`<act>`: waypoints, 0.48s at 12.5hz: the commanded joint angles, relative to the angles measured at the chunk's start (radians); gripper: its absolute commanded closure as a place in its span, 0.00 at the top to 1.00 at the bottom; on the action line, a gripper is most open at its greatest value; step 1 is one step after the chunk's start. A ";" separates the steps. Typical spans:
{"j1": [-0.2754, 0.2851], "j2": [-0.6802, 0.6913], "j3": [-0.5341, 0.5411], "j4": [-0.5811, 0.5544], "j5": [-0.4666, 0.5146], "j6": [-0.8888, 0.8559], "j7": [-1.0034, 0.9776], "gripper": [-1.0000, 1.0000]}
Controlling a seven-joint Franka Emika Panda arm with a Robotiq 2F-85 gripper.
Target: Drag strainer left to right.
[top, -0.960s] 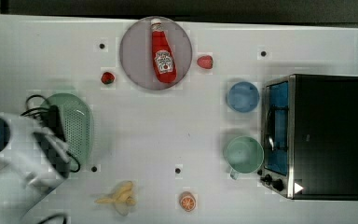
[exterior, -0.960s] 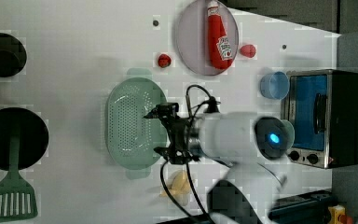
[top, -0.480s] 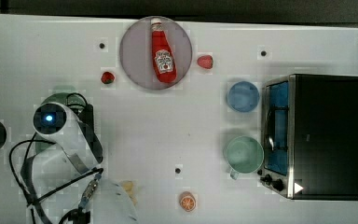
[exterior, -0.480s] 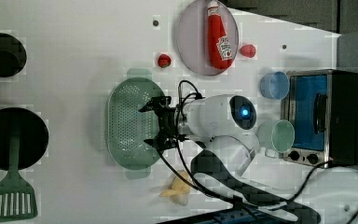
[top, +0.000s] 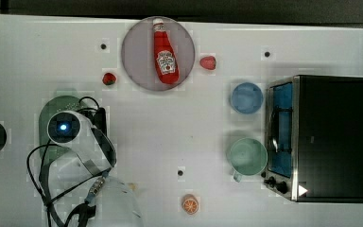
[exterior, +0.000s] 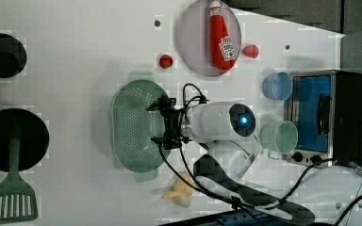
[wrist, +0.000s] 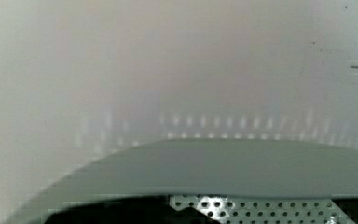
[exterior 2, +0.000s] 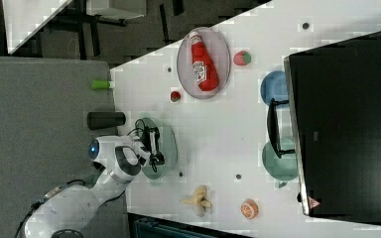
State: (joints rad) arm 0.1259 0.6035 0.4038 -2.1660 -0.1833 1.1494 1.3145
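the strainer [exterior: 134, 123] lies flat on the white table [exterior: 85, 56], toward the left view's left of the middle, a pale green oblong tub with rows of small holes and a little tab at each end. in the top view it sits at the top view's left, mostly under the arm.

the tool [exterior: 167, 123] is at the strainer's long rim, on the side facing the toaster oven [exterior: 323, 117]. in the left view its fingers stand well apart along that rim, one up and one down. whether they touch the plastic i cannot tell. in the wrist view the rim [wrist: 223, 170] curves close under the camera, with holes [wrist: 242, 205] just behind it.

it looks like thin, light, fairly stiff plastic, likely to slide easily on the smooth table. being light, it may tip or swing if pulled high or from one end. a low hook or pinch on the middle of the long rim seems best. the green mug [exterior: 278, 136] and blue cup [exterior: 277, 86] stand well apart, toward the oven.
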 commanded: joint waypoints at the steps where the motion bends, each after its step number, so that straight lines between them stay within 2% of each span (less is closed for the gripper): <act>1: 0.016 -0.030 -0.038 -0.003 0.013 0.011 0.045 1.00; 6: -0.020 -0.065 -0.064 -0.045 0.013 0.012 0.043 1.00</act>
State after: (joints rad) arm 0.1065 0.5435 0.3584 -2.2090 -0.1757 1.1592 1.3320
